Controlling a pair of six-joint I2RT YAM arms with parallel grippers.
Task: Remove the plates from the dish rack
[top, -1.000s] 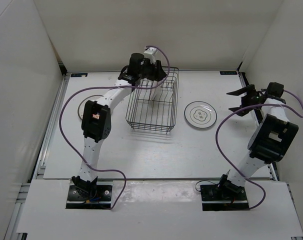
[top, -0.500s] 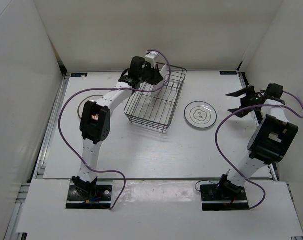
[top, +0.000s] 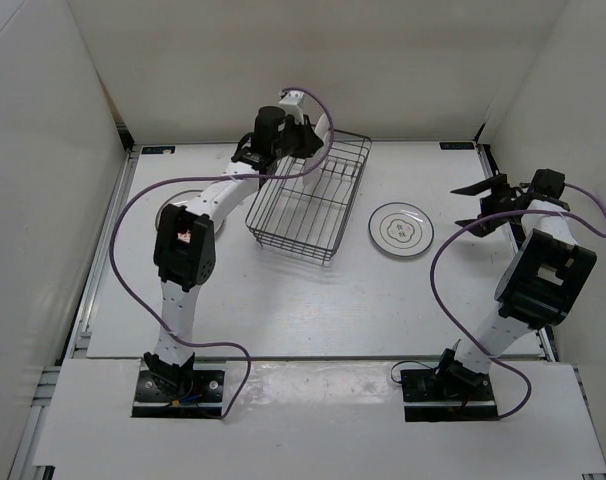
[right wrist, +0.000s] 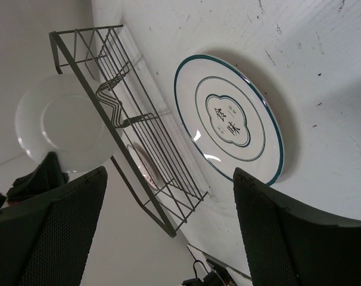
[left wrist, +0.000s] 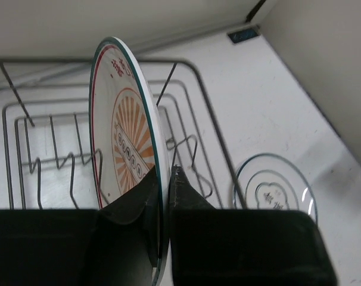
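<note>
My left gripper (left wrist: 164,179) is shut on the rim of an upright plate (left wrist: 124,137), white with an orange-red radiating pattern. It holds the plate over the back left end of the black wire dish rack (top: 308,200), which sits askew on the table. In the right wrist view this plate (right wrist: 61,122) shows its plain white back above the rack (right wrist: 127,113). A plate with grey rings (top: 400,229) lies flat to the right of the rack. A third plate (top: 166,212) lies at the left, partly hidden by my left arm. Near the right wall my right gripper (top: 488,205) hangs open and empty.
White walls close in the table (top: 283,310) at the back and on both sides. Purple cables loop from both arms. The right arm's elbow (top: 545,275) stands near the table's right edge.
My left gripper has shut on the patterned plate and risen a little to the left. The rack has swung askew, its far right corner moving right. The right arm has not moved.
</note>
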